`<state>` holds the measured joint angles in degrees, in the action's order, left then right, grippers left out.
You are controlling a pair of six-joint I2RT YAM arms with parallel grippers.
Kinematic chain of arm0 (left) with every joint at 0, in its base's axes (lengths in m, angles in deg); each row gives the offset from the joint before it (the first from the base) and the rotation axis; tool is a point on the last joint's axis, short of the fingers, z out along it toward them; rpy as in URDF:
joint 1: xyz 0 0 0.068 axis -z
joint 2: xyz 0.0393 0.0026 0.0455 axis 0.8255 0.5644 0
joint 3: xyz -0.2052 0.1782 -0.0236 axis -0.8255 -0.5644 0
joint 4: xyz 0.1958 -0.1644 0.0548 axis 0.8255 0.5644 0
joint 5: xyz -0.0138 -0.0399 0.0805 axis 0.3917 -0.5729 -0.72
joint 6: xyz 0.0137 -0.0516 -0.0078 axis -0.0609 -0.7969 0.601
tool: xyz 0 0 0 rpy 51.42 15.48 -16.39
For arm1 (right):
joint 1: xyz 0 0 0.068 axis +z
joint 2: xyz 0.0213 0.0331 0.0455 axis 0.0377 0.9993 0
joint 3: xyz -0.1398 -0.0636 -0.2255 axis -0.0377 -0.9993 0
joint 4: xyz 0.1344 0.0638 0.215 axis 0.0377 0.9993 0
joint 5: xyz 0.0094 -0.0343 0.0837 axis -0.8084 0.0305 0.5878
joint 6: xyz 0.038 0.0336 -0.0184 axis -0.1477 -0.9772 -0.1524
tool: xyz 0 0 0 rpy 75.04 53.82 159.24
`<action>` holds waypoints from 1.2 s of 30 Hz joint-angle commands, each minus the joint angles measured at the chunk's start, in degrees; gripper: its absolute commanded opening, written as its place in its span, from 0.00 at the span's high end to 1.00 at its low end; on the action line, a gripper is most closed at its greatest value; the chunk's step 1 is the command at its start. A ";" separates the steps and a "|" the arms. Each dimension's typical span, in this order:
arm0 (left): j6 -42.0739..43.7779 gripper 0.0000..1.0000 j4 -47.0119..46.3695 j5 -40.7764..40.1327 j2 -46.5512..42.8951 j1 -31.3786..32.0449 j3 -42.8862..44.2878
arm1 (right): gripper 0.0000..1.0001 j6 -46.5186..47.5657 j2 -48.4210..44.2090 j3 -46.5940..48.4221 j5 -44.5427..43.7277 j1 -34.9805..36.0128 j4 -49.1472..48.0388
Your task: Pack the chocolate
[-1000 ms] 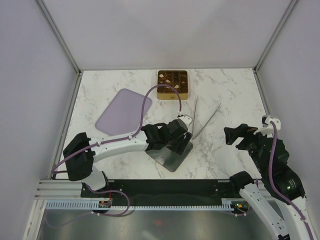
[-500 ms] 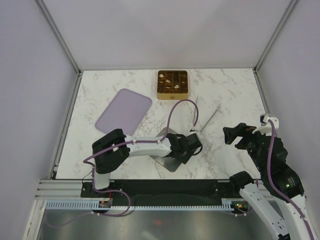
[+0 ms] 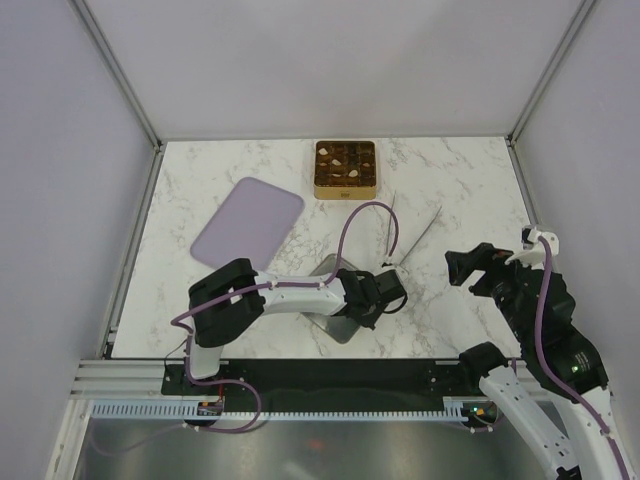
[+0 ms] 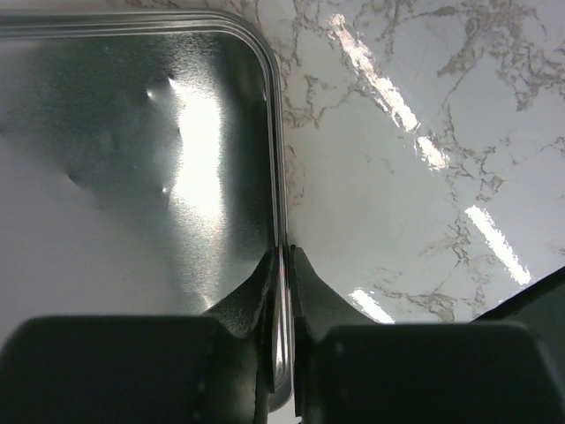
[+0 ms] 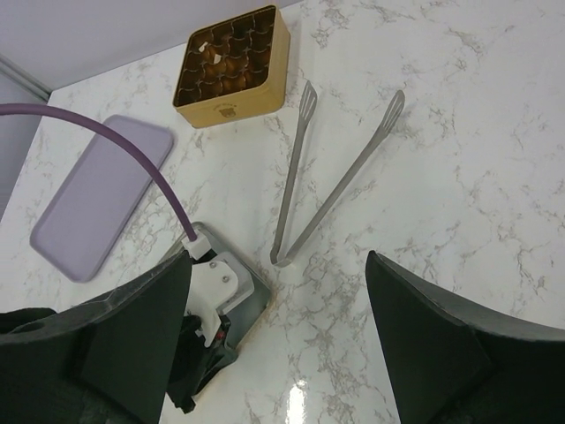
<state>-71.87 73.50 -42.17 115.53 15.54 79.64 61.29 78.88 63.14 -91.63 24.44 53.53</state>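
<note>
Top view: the chocolate [image 3: 345, 160], dark bites with a few pale ones, sits in the compartments of the square gold tin [image 3: 345, 189] at the far side of the white marble counter [image 3: 200, 175]. The flat lilac board [image 3: 248, 222] is bare, and no loose pieces show on the counter. Grey metal tongs [image 3: 412, 235] lie between the tin and the arms, held by nothing. Filling looks done; closing the tin looks like what is left. The left claw [image 3: 388, 290] is low over a silvery metal lid [image 3: 338, 328], and the arm covers most of it. The right claw [image 3: 478, 268] is raised and holds nothing.

Left wrist view: the claw is pinched tight on the lid's rim. Whether the lid is lifted or resting, I cannot tell.

Right wrist view: the fingers are spread wide and empty. The tin's cells are small and some are shadowed, so I cannot confirm every one is filled.
</note>
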 commanded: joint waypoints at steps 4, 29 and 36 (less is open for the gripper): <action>-3.56 0.97 1.89 6.01 -6.68 0.37 3.07 | 0.11 -2.16 6.72 6.43 -0.69 0.22 -11.33; 2.94 0.98 14.55 37.74 -48.80 -18.79 -1.84 | 0.09 65.34 37.86 12.07 84.65 0.22 -27.80; 4.61 0.98 15.78 39.85 -47.57 -19.06 -0.53 | 0.11 71.32 39.71 11.63 83.86 0.30 -22.88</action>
<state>-70.32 89.48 -5.73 67.93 -3.06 77.73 125.68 119.55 73.28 -12.88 24.71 29.16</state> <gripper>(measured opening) 0.033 0.889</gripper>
